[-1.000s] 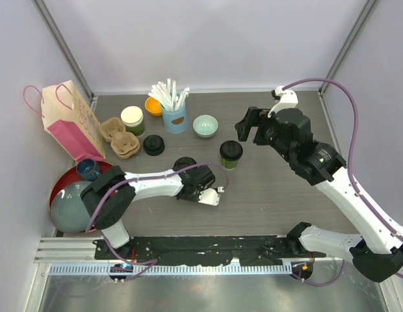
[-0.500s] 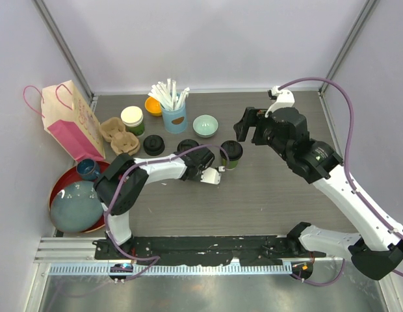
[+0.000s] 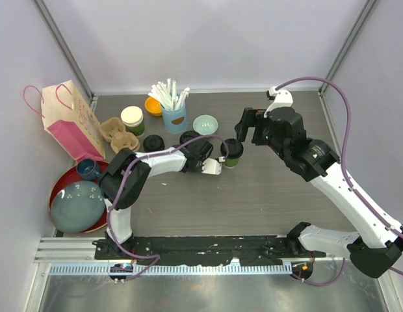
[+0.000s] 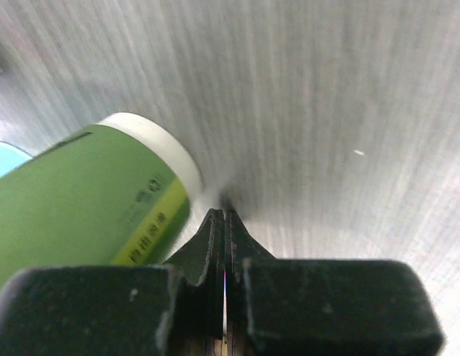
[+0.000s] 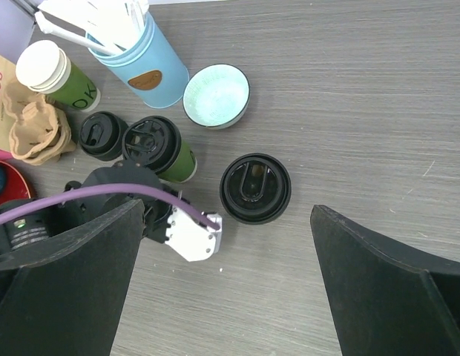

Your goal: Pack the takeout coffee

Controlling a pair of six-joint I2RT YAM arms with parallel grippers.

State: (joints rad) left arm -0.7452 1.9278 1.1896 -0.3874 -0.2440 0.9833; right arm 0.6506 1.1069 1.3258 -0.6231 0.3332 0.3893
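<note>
Just in front of the pale green bowl (image 3: 205, 124), the left hand (image 4: 225, 222) is seen clamped shut on nothing, set low beside one lidded dark-green cup (image 3: 188, 138) on the table (image 3: 273, 192), at the bowl's near left. The second lidded cup (image 3: 231, 151) is found upright at the bowl's near right. Further right of the bowl, higher up, the right hand (image 5: 226, 211) is held wide open, empty.
</note>
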